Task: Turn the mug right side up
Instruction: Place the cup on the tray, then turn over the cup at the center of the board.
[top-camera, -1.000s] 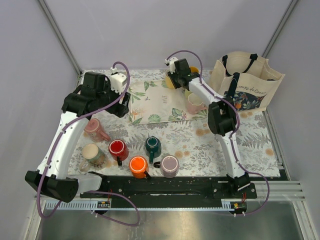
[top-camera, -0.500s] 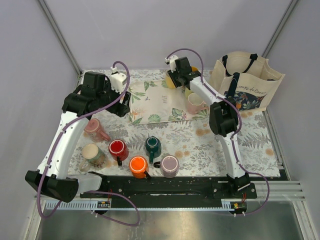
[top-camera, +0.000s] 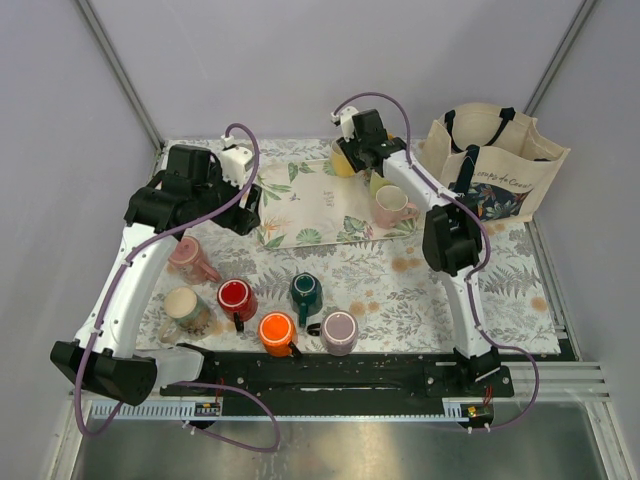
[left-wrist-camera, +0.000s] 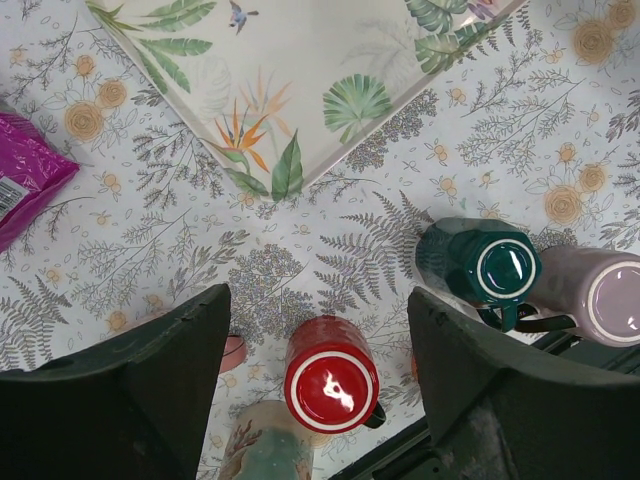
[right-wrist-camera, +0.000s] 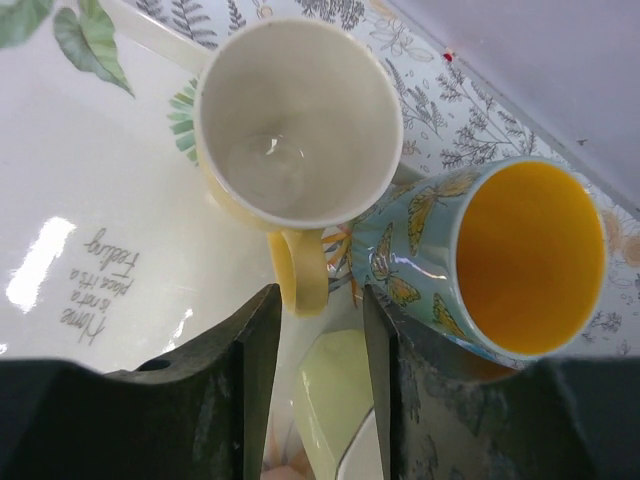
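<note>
The left claw (left-wrist-camera: 318, 300) hung spread wide, holding nothing. The mug (top-camera: 189, 258) lay tipped over just behind it, by its left finger (left-wrist-camera: 150, 390) – the red mug (left-wrist-camera: 331, 387) sat right beside. A grab could bump the red mug, or slip so the mug rolled away. Far to the right, the right claw (right-wrist-camera: 319, 296) stood a little apart by the handle of the yellow mug (right-wrist-camera: 298, 120), pinching nothing.

left gripper (left-wrist-camera: 318, 298), jaws wide apart over floral cloth (left-wrist-camera: 180, 250). red mug (left-wrist-camera: 331, 385) upside down, seen between them. dark green mug (left-wrist-camera: 480, 265) just beside mauve mug (left-wrist-camera: 600, 295), right. leaf-print tray (left-wrist-camera: 300, 80) above. magenta packet (left-wrist-camera: 25, 185) far left.
</note>
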